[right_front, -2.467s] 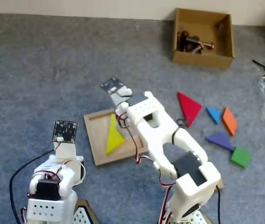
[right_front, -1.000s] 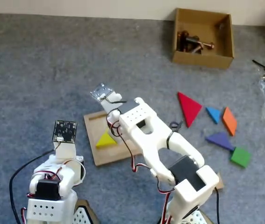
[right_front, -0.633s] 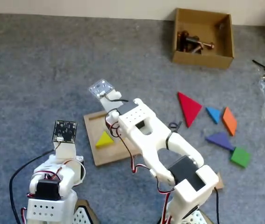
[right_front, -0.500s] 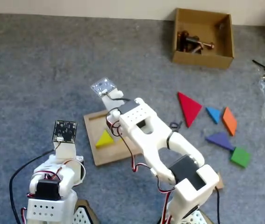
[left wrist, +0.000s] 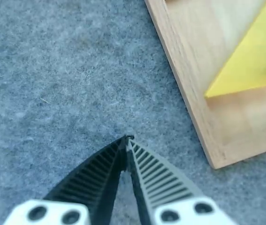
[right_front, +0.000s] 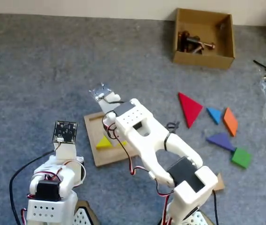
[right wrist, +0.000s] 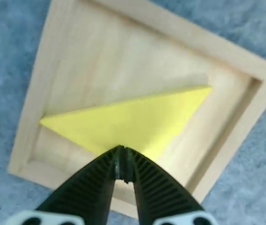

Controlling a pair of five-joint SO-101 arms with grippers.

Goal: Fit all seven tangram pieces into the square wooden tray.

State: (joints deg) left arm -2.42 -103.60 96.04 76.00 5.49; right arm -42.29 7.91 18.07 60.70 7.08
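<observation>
Right claw (right wrist: 123, 153) farther over tray (right wrist: 245, 108), pinched tips at yellow triangle (right wrist: 133, 119)

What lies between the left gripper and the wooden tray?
Bare grey carpet, as seen in the left wrist view; the left gripper sits apart from the wooden tray.

A: What lies on the grey tabletop (right_front: 39, 61)?

B: The wooden tray (right_front: 90, 140) lies flat on it. To the right of the tray, well apart from it, lie five loose pieces: a red triangle (right_front: 189, 108), a blue triangle (right_front: 214, 114), an orange parallelogram (right_front: 230, 121), a purple triangle (right_front: 221, 140) and a green square (right_front: 241, 157).

A: Anything more?

B: A cardboard box (right_front: 202, 60), farther back than the tray and to its right.
</observation>
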